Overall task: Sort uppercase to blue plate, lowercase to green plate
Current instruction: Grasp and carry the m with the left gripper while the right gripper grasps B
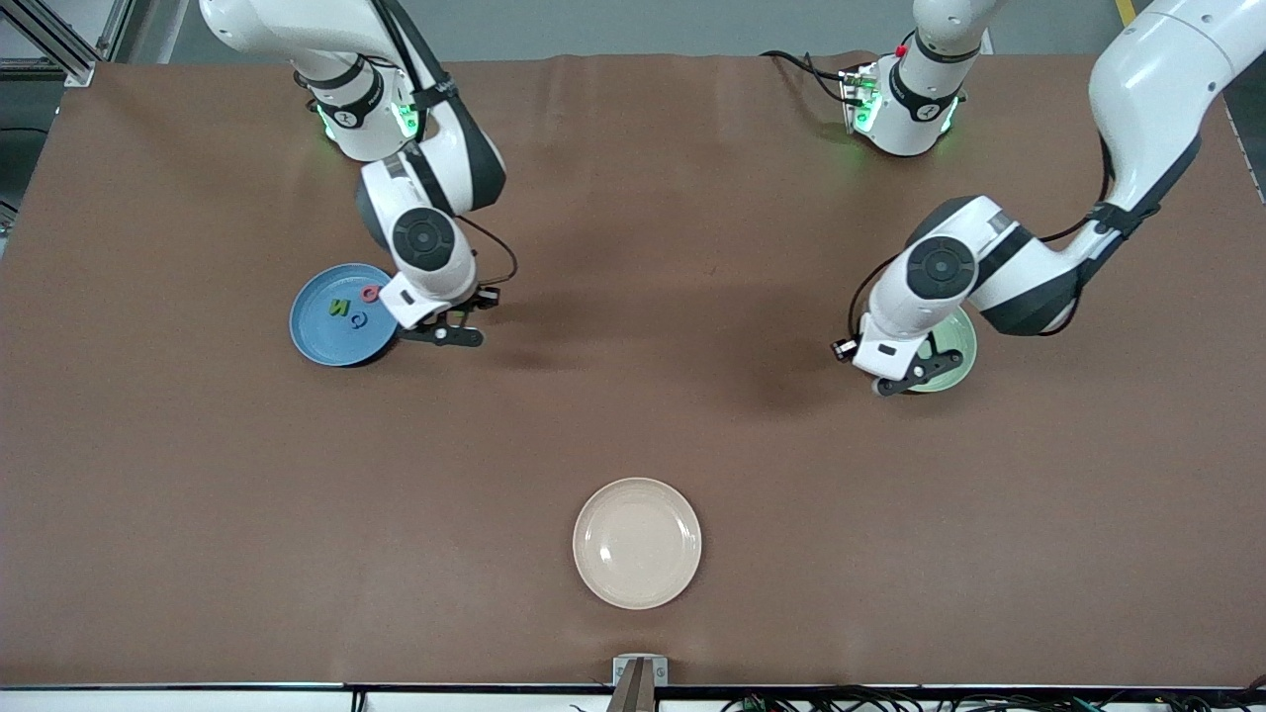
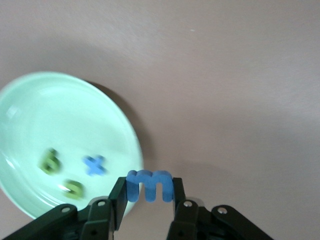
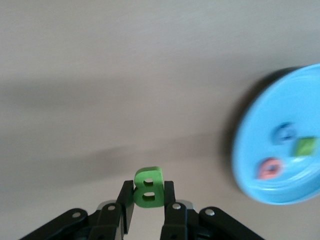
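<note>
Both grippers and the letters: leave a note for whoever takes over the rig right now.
Right gripper: shut on the green B, over the table beside the blue plate.
Left gripper: shut on the blue m, at the green plate's edge.
Done: red Q, blue C, green N on blue; blue x and two green letters on green.
Left: drop B and m. Cream plate holds nothing.

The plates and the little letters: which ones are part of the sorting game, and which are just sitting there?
In the game:
- blue plate with red Q, green N, blue C
- green plate with blue x, two green letters
- green B in right gripper
- blue m in left gripper

Just sitting:
- cream plate
</note>
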Available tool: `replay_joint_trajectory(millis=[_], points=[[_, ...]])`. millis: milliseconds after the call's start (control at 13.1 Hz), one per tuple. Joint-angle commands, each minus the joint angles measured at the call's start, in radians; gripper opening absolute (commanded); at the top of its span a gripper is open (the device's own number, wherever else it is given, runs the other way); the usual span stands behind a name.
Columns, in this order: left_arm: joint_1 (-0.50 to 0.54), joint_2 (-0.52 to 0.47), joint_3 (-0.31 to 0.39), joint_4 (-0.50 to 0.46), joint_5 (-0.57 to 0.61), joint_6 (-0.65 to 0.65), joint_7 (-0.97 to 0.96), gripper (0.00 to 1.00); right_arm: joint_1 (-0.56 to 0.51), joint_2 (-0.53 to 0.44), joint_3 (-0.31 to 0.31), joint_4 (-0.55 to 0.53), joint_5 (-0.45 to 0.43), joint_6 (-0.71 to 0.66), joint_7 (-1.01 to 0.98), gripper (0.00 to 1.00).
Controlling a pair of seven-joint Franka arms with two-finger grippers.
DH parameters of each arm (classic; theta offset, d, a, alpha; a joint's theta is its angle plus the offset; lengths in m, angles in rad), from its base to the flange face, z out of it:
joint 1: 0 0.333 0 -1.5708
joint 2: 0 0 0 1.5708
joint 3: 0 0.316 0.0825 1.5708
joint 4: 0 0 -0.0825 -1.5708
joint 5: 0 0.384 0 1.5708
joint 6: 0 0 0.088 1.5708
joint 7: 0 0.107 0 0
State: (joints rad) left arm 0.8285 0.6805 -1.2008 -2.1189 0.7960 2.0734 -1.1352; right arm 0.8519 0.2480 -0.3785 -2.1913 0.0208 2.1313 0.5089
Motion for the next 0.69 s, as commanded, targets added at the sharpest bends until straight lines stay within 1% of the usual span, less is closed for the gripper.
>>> replay_joint_trajectory(millis=[0,228,381,609], points=[[0.116,-0.025,-0.043,-0.050,-0.008,-0.013,0.193,0.05,-0.034,-0.091,-0.060,-0.054,-0.035,-0.059,-0.142,0.00],[0.202,-0.019,-0.046,-0.076,0.002,-0.004,0.337,0.05,-0.157,-0.179,-0.068,-0.166,-0.036,-0.025,-0.266,0.00],[0.233,-0.009,-0.042,-0.090,0.011,0.023,0.380,0.06,-0.207,-0.187,-0.068,-0.215,-0.035,0.010,-0.300,0.00],[0.258,-0.004,-0.016,-0.107,0.032,0.080,0.436,0.06,-0.220,-0.176,-0.068,-0.313,-0.035,0.189,-0.303,0.00]])
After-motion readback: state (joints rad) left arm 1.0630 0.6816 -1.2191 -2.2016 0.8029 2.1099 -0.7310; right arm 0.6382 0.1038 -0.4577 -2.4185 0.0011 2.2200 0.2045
